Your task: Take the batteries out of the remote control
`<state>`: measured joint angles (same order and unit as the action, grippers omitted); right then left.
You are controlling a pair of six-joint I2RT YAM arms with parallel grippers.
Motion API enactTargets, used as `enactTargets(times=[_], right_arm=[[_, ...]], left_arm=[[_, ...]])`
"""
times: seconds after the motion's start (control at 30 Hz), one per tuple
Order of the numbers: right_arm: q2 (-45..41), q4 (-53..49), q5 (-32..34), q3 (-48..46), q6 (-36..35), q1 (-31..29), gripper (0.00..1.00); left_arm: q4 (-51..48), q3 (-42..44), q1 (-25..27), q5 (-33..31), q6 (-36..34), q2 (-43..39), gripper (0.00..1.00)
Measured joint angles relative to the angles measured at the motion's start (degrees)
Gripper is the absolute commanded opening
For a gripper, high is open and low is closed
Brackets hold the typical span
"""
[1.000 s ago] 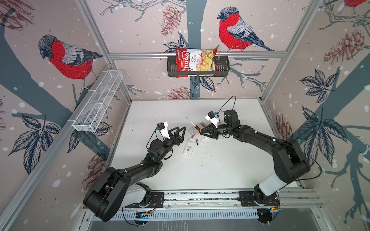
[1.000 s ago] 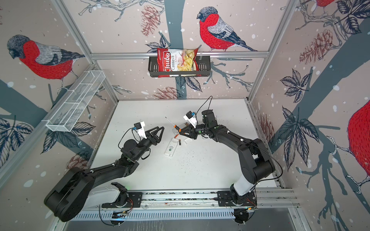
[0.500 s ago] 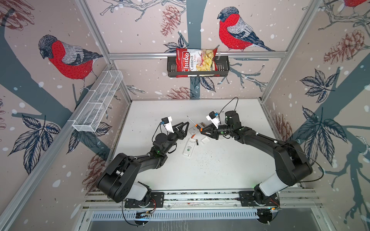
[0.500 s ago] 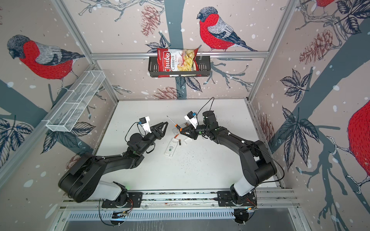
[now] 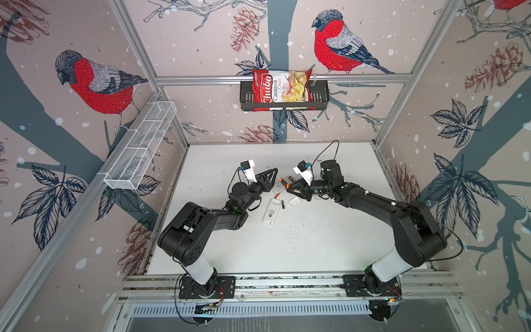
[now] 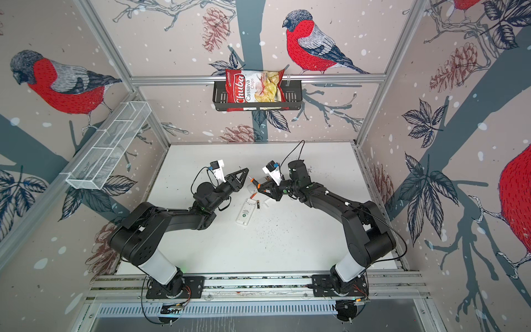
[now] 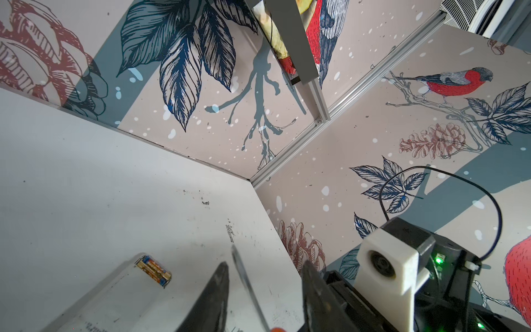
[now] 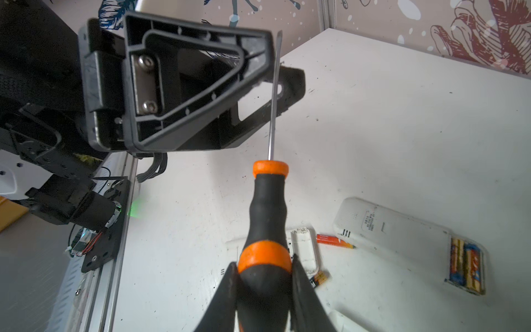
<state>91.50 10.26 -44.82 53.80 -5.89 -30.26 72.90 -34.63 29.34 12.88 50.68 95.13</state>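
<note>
Swings the left gripper (image 7: 265,267) onto the screwdriver (image 8: 268,207) shaft, jaws narrowing, not yet pinching. Leaves loose cells (image 8: 334,241) nearest. Keeps two batteries (image 8: 465,267) crosswise in the remote (image 8: 388,230), four o'clock from that gripper in both top views. Clamps the handle in the right gripper (image 8: 263,264).

Bright, even light; soft shadows on the table (image 5: 316,244); wrist views warp at edges, nearest parts seemingly blurred

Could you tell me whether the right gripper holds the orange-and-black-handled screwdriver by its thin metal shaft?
No, the right gripper clamps the screwdriver by its handle, at an orange band.
</note>
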Motion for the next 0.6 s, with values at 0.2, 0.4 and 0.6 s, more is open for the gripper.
enactTargets(times=[0.2, 0.4, 0.6], right_arm=[[-0.13, 1.46, 3.15, -1.01, -0.02, -0.46, 0.01], [-0.13, 2.12, 5.35, -1.29, -0.2, -0.83, 0.0], [-0.17, 2.34, 6.6, -1.73, -0.31, -1.07, 0.01]], left_arm=[[-0.07, -0.28, 0.22, 0.11, 0.5, 2.21, 0.2], [0.07, -0.33, 0.33, 0.02, 1.86, 2.95, 0.05], [1.81, -0.52, 0.61, 0.61, 3.15, 3.34, 0.0]])
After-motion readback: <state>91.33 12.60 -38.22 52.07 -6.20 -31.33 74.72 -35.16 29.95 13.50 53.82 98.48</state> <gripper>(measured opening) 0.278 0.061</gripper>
